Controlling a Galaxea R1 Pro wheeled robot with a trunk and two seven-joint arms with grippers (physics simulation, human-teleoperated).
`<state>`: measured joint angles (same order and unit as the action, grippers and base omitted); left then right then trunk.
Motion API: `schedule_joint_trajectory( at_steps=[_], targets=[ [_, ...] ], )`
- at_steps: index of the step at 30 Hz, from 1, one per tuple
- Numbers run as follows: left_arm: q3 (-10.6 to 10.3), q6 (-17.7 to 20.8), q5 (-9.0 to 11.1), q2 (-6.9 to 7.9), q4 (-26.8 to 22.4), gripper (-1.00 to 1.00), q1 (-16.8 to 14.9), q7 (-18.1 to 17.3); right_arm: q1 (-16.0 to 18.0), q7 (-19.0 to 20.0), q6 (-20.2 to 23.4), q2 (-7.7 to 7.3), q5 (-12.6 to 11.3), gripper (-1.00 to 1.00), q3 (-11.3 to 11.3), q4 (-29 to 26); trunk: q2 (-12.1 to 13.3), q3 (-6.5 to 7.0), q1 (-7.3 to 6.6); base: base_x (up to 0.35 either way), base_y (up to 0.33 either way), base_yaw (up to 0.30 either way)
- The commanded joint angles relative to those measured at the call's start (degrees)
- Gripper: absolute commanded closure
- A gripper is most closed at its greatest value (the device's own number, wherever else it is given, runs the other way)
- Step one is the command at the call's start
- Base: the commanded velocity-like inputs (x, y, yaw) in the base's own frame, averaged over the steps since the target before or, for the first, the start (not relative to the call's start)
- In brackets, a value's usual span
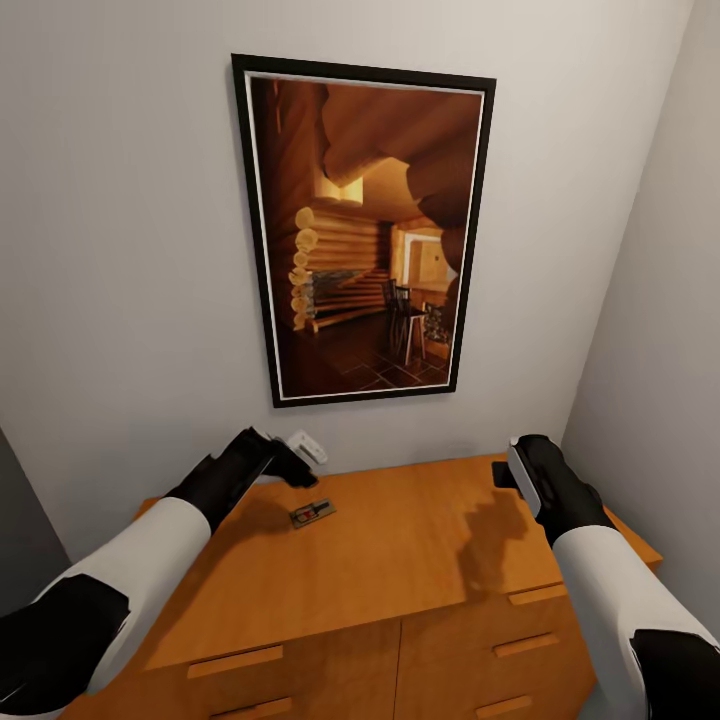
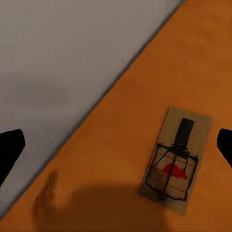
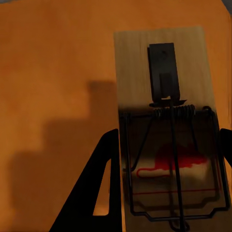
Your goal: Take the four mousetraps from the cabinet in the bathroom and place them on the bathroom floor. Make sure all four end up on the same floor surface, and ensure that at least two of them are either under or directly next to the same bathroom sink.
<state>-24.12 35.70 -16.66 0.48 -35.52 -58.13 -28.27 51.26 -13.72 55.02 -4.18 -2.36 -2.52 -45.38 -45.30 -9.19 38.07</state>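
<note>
In the head view, the robot faces a pale wall hung with a black-framed picture of a log-cabin interior (image 1: pixel 368 232), and below it the flat top of the orange-brown wooden cabinet (image 1: pixel 420 560) with drawer fronts along its near face. One small flat wooden mousetrap (image 1: pixel 312 513) with thin wire parts lies on the cabinet top toward the left, just ahead of and below the black left gripper (image 1: pixel 297 470). The left arm is plainly the nearer one to it. The black right gripper (image 1: pixel 522 470) hangs over the cabinet's back right part; from here its jaw state cannot be told.

In the left wrist view, the same trap (image 2: pixel 176 161) lies flat on the orange wood, near the edge where the top meets the wall. The two dark fingertips (image 2: pixel 9 150) stand wide apart with nothing between them. The trap sits well off-centre, close to one fingertip, its long axis running roughly along the camera's line of sight. The gripper probably needs to shift sideways to centre it before closing across the short width.

In the right wrist view, a second wooden mousetrap (image 3: pixel 169 130) with a red mouse print and wire spring sits between the right gripper's dark fingers (image 3: pixel 99 188), which flank its long edges narrowly and appear to hold it above the cabinet top.
</note>
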Motion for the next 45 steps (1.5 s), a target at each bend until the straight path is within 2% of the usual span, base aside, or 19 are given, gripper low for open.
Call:
schedule_joint_trajectory(
  at_steps=[1,4,8,19,27,39,43,45],
  targets=[
    [-0.2,-0.6,-0.6,0.01,0.0,-1.0,0.0,0.0,0.0,-0.3,0.2,-0.01,-0.4,1.0,0.0,-0.1,-0.1,-0.1,0.01,0.0,0.0,0.0],
    [-0.2,-2.4,-0.4,-0.13,0.2,-1.0,0.0,1.1,0.0,-0.9,0.4,-0.03,-0.4,1.0,0.0,-0.1,-0.1,-0.1,0.01,0.0,0.0,0.0],
    [-0.2,-2.1,-0.3,-0.44,0.5,-1.0,0.0,1.0,0.0,-1.5,0.5,-0.18,-0.4,1.0,0.0,-0.1,-0.1,-0.1,0.01,0.0,0.0,0.0],
    [-0.2,2.3,-0.4,-0.41,0.5,-1.0,-0.1,-5.6,0.1,-4.7,0.9,-0.31,-0.4,1.0,-0.1,-0.1,-0.1,-0.1,0.01,0.0,0.0,0.0],
    [-0.2,3.8,-0.4,-0.52,0.5,-1.0,-0.1,-6.4,0.0,-5.7,2.1,-0.23,-0.4,1.0,-0.1,-0.1,-0.1,-0.1,0.01,0.0,0.0,0.0],
    [-0.1,3.8,-0.1,-0.4,0.8,-1.0,0.0,-6.5,0.1,-6.3,2.4,-0.41,0.1,1.0,0.0,-0.1,-4.9,-2.25,2.65,0.0,0.0,0.0],
    [-0.1,3.8,-0.1,-0.28,0.7,-1.0,-0.1,-6.5,0.0,-6.5,2.3,-0.63,1.2,1.0,0.0,-0.1,-4.9,-2.25,2.65,0.0,0.0,0.0],
    [0.0,3.8,-0.1,-0.23,0.7,-1.0,-0.1,-6.5,0.0,-6.5,2.3,-0.7,1.4,1.0,0.0,-0.1,-5.7,-2.61,3.09,0.0,0.0,0.0]
  ],
)
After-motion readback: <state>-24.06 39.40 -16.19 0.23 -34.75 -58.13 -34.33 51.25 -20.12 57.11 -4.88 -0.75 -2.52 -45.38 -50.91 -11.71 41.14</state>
